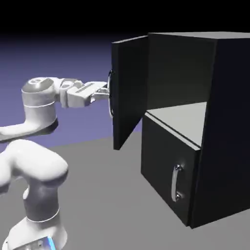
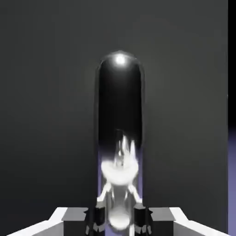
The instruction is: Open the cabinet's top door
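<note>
The exterior view shows the tool [image 1: 103,91] pinching the curved silver handle [image 1: 111,93] of the top door [image 1: 130,93]. That door stands swung open just ahead of the tool; beyond it rises the cabinet [image 1: 229,127], its pale shelf [image 1: 183,119] exposed, the shorter black panel [image 1: 168,163] closed, lower than the tool.

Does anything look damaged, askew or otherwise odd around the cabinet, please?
Nothing stands out: the top door hangs open without visible damage, and the lower panel sits shut, its handle upright.
</note>
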Action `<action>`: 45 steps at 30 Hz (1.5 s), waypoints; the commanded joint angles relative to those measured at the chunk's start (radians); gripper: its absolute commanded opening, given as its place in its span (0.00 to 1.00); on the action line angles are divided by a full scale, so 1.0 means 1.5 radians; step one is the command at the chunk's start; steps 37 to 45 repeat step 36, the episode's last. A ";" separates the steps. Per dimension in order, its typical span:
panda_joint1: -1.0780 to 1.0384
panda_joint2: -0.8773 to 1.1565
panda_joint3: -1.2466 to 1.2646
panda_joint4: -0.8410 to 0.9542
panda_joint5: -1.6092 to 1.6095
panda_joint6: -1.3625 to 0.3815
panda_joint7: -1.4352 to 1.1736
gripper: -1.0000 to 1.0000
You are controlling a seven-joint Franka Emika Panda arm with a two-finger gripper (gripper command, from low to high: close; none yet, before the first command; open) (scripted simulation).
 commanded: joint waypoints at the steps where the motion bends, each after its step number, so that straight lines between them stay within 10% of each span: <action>1: -0.001 0.011 0.024 0.009 0.022 -0.018 0.004 0.00; 35: -0.654 0.303 0.701 0.705 0.459 -0.617 0.061 0.00; 45: -0.656 0.303 0.702 0.707 0.460 -0.618 0.061 0.00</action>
